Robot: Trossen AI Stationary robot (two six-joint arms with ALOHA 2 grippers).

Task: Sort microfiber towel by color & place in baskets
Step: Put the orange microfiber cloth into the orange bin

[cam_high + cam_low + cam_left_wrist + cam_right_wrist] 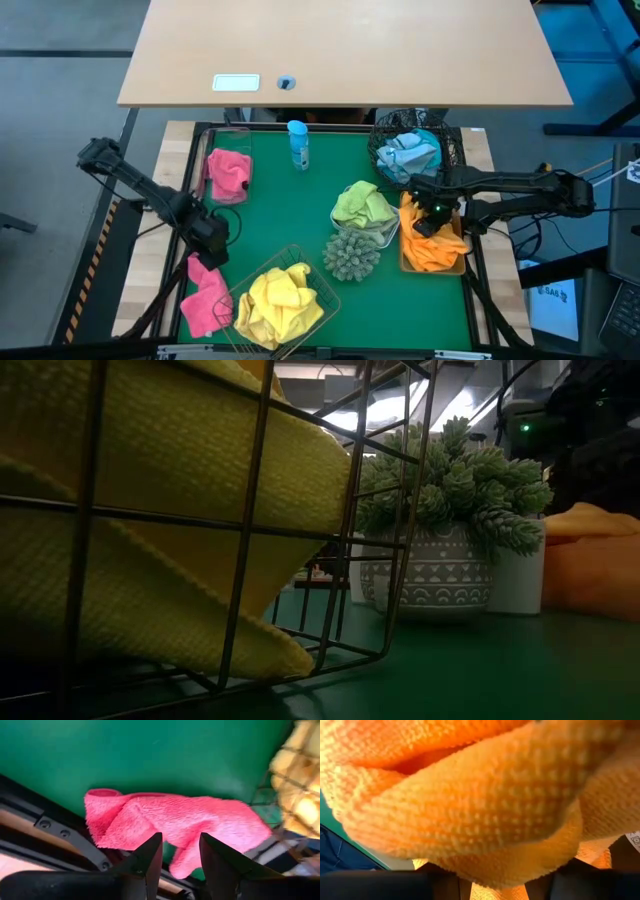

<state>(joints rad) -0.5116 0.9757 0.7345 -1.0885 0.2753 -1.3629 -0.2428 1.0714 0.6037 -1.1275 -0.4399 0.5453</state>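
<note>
Orange towel (485,795) against right wrist lens, soft, limp | right gripper (432,222) fingers: cannot tell | left gripper (180,862) parted, empty, over pink towel (170,822); pinch a fold.

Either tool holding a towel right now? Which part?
Left tool: open above the pink towel, holding nothing. Right tool: down in the orange towels; grip cannot be told.

tan tray (404,264) mostly hidden under orange towels (432,250)
</note>
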